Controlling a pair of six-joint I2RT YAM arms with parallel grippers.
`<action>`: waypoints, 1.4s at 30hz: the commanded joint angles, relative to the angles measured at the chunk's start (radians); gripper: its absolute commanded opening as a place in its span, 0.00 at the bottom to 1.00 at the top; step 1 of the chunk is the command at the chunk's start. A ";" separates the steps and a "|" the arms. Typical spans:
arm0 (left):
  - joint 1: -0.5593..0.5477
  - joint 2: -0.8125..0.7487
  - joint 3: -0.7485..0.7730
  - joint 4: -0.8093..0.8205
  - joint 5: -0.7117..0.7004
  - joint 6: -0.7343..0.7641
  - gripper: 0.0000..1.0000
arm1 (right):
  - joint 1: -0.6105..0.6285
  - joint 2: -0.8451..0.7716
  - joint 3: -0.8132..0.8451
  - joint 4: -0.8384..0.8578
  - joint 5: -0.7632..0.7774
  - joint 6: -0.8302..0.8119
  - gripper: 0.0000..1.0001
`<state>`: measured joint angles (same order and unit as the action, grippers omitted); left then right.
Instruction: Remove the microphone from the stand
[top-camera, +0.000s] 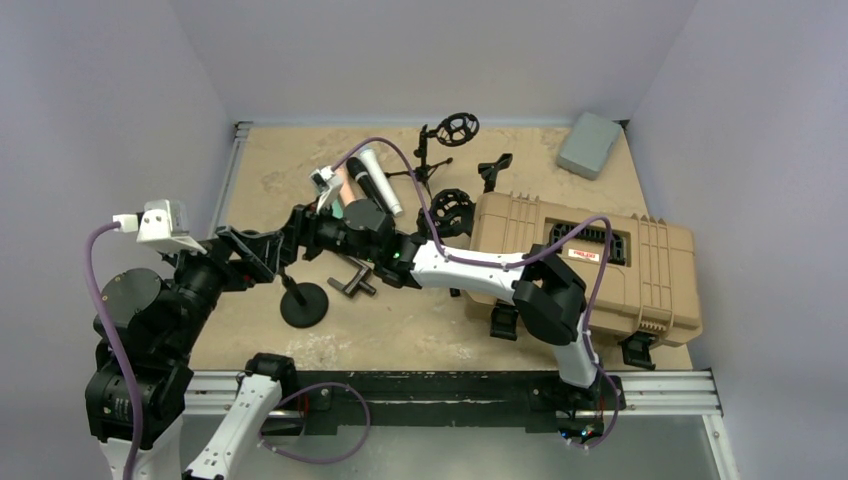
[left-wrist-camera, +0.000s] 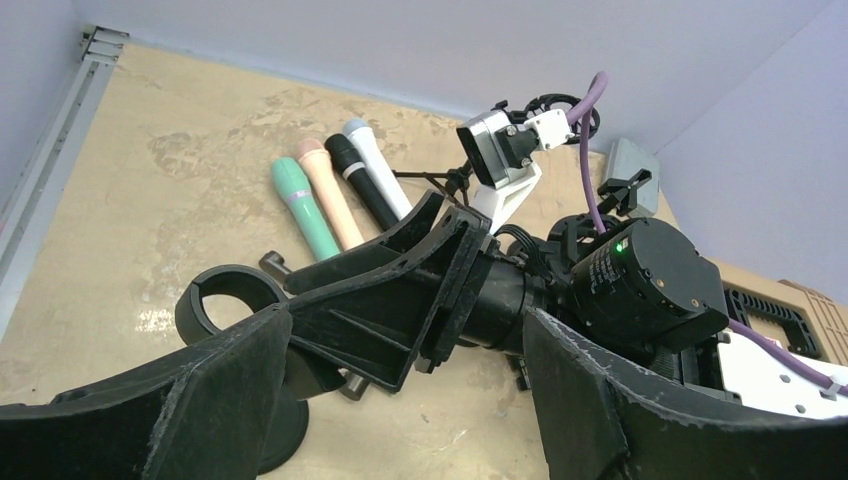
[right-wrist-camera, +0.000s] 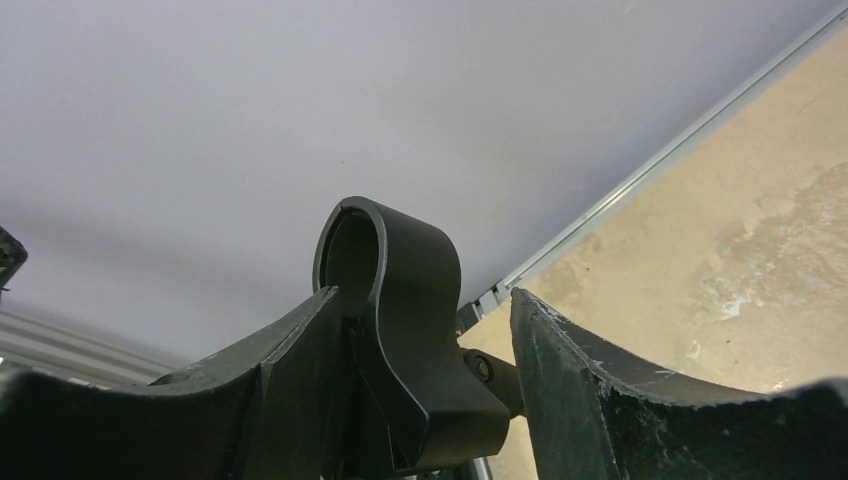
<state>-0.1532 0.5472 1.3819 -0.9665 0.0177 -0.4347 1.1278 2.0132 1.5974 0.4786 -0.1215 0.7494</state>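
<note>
**A:** Containers first?

**B:** One. A tan hard case (top-camera: 640, 270) sits on the right of the table (top-camera: 420, 335), lid down, with black latches along its near edge. Its contents are hidden. A grey pad (top-camera: 590, 145) lies in the far right corner.

**A:** And the task's thing?

**B:** Four microphones (left-wrist-camera: 340, 190) lie flat on the table, side by side, heads toward the far side: teal, pink, black, white-and-silver. They are just beyond the stand (top-camera: 303, 305). I cannot tell which one is meant.

**A:** Arm poses?

**B:** The left arm comes in from the near left, elbow folded, forearm running right and high. The left gripper (left-wrist-camera: 405, 335) is spread wide with nothing between its fingers, and it faces the other tool.

The right arm stretches from the near right across to the left, its forearm level in front of the case. The right gripper (right-wrist-camera: 425, 300) straddles the stand's clip (right-wrist-camera: 400, 300). One finger lies flat against the clip's band. There is a gap between the band and the other finger, with the pivot screw in it lower down. Whether it is pinching or only around the clip, I cannot tell.

**A:** Materials and shapes?

**B:**
- Clip: matte black, a curled band.
- Stand: flat round black base, thin post.
- Fingers: black and rough, chipped pale along the edges.
- Table top: sandy, mottled like stone.
- Case: ribbed plastic.
- Purple cables (top-camera: 470, 258) loop over both arms.
</note>
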 joint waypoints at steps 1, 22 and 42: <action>-0.005 0.005 -0.008 0.033 -0.007 0.007 0.83 | -0.003 0.089 -0.059 -0.276 0.060 -0.130 0.58; -0.005 0.003 -0.026 0.043 0.001 0.002 0.83 | -0.004 0.143 -0.129 -0.227 0.043 -0.154 0.60; -0.005 0.022 -0.034 0.099 -0.007 -0.013 0.83 | -0.063 -0.267 -0.015 -0.402 0.159 -0.365 0.85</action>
<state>-0.1532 0.5484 1.3590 -0.9466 0.0174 -0.4351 1.1084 1.9205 1.5875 0.1699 -0.0570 0.4770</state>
